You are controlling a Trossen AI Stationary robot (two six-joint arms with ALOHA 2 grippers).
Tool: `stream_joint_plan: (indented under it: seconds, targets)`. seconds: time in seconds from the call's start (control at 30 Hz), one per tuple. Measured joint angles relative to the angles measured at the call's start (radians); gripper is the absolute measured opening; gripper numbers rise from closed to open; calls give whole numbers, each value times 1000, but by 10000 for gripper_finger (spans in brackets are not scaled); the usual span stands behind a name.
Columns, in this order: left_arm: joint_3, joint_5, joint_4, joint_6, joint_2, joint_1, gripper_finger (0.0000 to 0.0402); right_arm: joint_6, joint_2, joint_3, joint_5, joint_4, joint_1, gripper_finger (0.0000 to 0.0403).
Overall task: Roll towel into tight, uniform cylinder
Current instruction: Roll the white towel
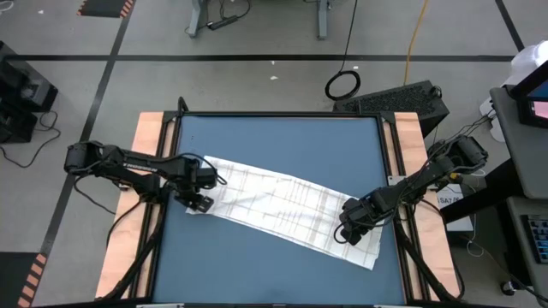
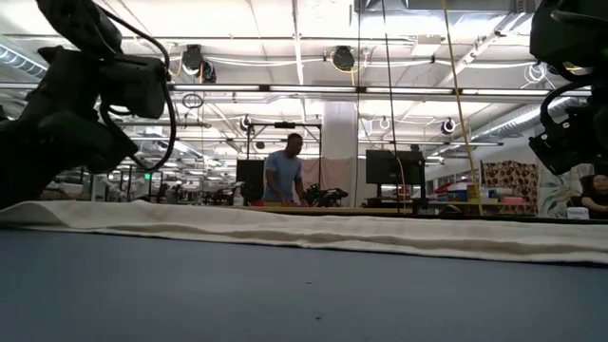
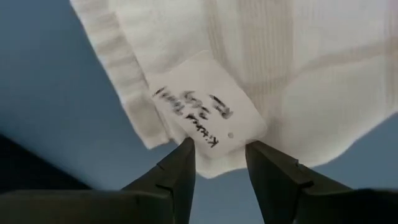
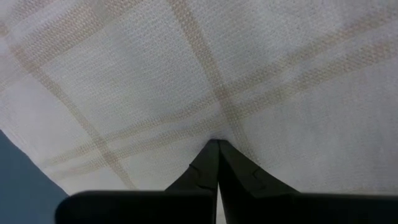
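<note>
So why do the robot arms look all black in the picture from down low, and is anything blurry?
In the low view the bright ceiling lights sit behind the arms, so they turn into dark shapes, and the person far back looks soft. In the left wrist view the handwriting on the towel's tag is smeared. In the right wrist view the towel weave looks sharp.
</note>
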Motion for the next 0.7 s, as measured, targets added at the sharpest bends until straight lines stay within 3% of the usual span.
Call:
stream_joint_plan:
  seconds: [0.13,0.37,0.5,0.7]
  targets:
    - [-14,-26,40,13,0,0,118,0,0,0,0,2,0,0]
    - [-13,-28,25,21,0,0,10,2,0,0,1,2,0,0]
    - [54,-43,-111,52,-18,0,7,3,0,0,1,2,0,0]
    - [161,-150,-240,103,-53,1,3,-21,0,0,1,2,0,0]
